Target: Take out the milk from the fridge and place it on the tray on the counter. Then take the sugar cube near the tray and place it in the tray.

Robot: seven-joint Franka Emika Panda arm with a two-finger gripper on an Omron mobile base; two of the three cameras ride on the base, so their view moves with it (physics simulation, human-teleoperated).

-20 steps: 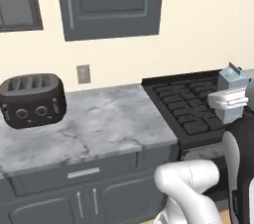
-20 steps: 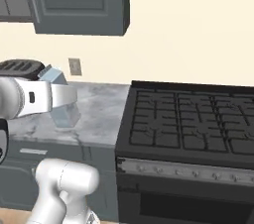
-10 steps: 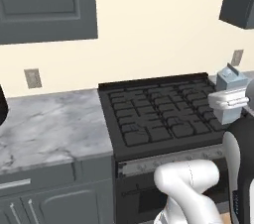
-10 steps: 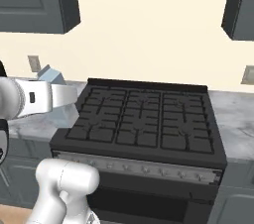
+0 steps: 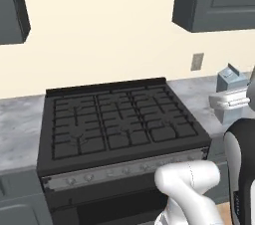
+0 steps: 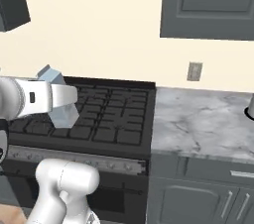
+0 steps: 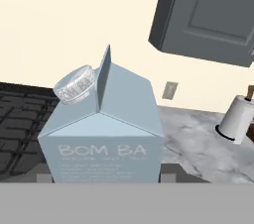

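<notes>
The milk [image 7: 104,134] is a pale blue-grey gabled carton with a grey screw cap, and it looms close in the hand view. My gripper [image 7: 101,178] is shut on its sides. In the left base view the milk [image 5: 228,76] hangs at the right edge in my gripper [image 5: 230,100]. In the right base view the milk [image 6: 65,116] rides at the left in my gripper [image 6: 62,96], over the black stove [image 6: 99,119]. The marble counter [image 6: 198,124] lies right of the stove. The fridge, the tray and the sugar cube are out of view.
A black gas stove [image 5: 114,119] with its oven front sits ahead. Dark grey wall cabinets [image 6: 208,2] hang above the counter. A wall outlet [image 6: 194,71] is behind it. A white paper towel roll [image 7: 238,116] stands far right on the counter [image 7: 198,141].
The whole picture has slid left because the base has driven right along the counter. The toaster has left the view and the stove is now ahead. The milk stays in my gripper.
</notes>
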